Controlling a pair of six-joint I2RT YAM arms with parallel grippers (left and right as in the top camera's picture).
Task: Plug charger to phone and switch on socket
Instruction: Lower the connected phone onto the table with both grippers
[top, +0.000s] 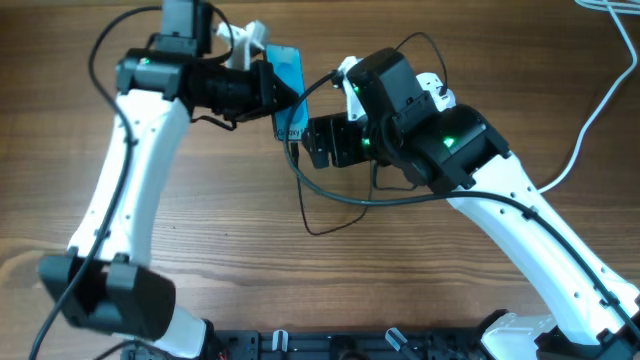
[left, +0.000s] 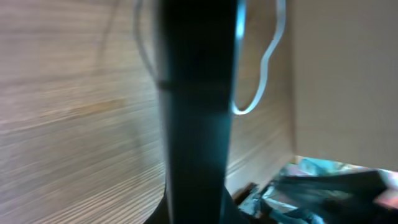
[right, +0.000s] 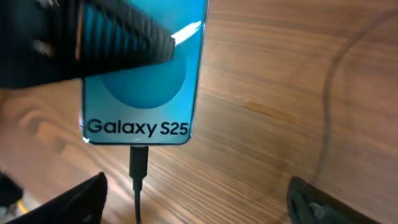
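Observation:
The phone (top: 290, 72) has a cyan screen and is held slightly tilted above the back of the table. In the right wrist view (right: 149, 93) it reads "Galaxy S25". My left gripper (top: 268, 88) is shut on the phone, with one ridged finger across the screen. In the left wrist view the phone is a dark, blurred upright slab (left: 196, 118). The charger connector (right: 138, 163) sits in the phone's bottom edge, and its thin black cable (top: 306, 205) loops toward me. My right gripper (right: 199, 202) is open and empty just short of the connector, also seen overhead (top: 318, 142). Of the socket, only a white bit (top: 248, 38) shows behind the right arm.
A thick white cord (top: 600, 85) runs along the far right of the wooden table and loops in the left wrist view (left: 264, 87). Both arms crowd the back centre. The cable's loop lies on the wood in front of the right gripper.

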